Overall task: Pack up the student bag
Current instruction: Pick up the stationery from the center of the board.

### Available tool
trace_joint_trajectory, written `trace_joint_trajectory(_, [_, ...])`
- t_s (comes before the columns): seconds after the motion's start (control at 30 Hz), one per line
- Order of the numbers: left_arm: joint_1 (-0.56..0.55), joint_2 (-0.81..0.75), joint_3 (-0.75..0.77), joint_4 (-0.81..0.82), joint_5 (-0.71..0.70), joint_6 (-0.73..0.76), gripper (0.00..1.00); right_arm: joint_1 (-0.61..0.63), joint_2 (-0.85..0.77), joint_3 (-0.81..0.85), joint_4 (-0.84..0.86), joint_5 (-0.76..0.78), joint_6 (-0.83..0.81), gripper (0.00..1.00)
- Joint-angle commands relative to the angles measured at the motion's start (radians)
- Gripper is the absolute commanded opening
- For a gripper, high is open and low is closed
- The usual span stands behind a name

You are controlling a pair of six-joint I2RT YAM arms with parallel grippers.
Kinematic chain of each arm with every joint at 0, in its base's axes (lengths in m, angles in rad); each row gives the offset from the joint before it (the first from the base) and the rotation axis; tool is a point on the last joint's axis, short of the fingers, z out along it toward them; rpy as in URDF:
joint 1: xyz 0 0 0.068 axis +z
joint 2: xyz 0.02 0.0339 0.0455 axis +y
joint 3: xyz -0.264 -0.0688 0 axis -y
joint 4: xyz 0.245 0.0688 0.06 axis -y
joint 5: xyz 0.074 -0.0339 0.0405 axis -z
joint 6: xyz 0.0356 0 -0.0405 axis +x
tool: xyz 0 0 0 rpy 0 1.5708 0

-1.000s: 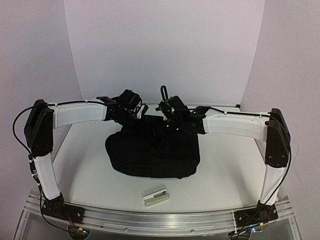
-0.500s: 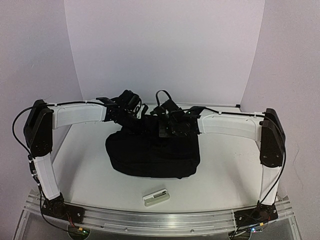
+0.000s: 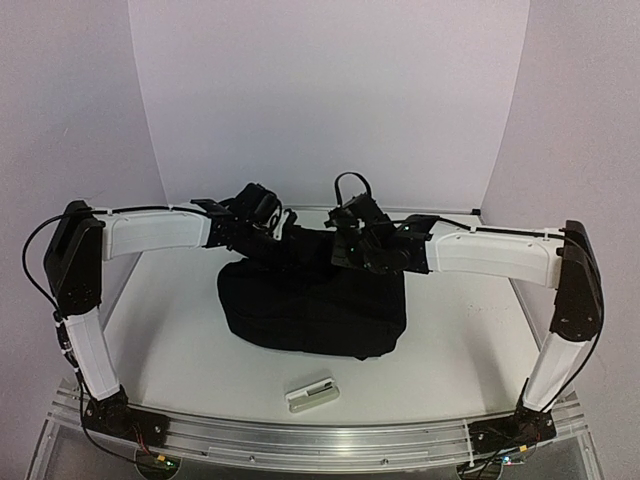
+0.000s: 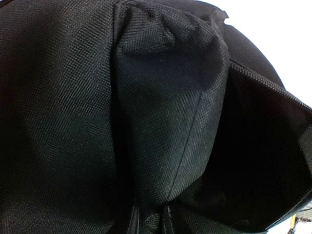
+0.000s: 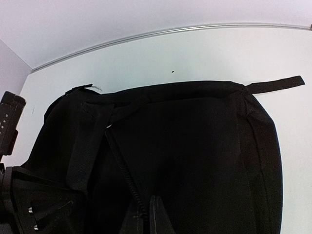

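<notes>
student bag (image 3: 312, 310), pinched by left gripper (image 4: 150, 220)

The student bag's (image 4: 63, 122) black woven fabric is filling nearly the whole view. A bulging fold (image 4: 165, 107) with a seam running down it is narrowing toward the bottom edge, where the dark tips of the fingers (image 4: 134, 222) are pinching it between them. To the right, a zip edge (image 4: 265, 82) is gaping over a dark opening (image 4: 253, 161). A white patch (image 4: 278, 29) is showing at top right.
</notes>
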Motion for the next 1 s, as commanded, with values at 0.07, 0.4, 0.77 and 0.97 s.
trace_joint_trajectory(0.07, [0.021,-0.214,-0.119,0.073,0.065,0.171,0.58,-0.014,-0.048,0.012,0.037,0.071,0.001,0.0])
trace_joint_trajectory(0.4, [-0.212,-0.543,-0.483,0.141,0.098,0.346,0.77,-0.026,-0.041,0.04,0.064,0.033,-0.024,0.0])
trace_joint_trajectory(0.77, [-0.468,-0.362,-0.551,0.192,-0.104,0.336,0.82,-0.026,-0.05,0.013,0.096,0.0,-0.028,0.0])
trace_joint_trajectory(0.97, [-0.511,-0.273,-0.536,0.233,-0.13,0.368,0.88,-0.027,-0.078,-0.013,0.118,-0.001,-0.027,0.0])
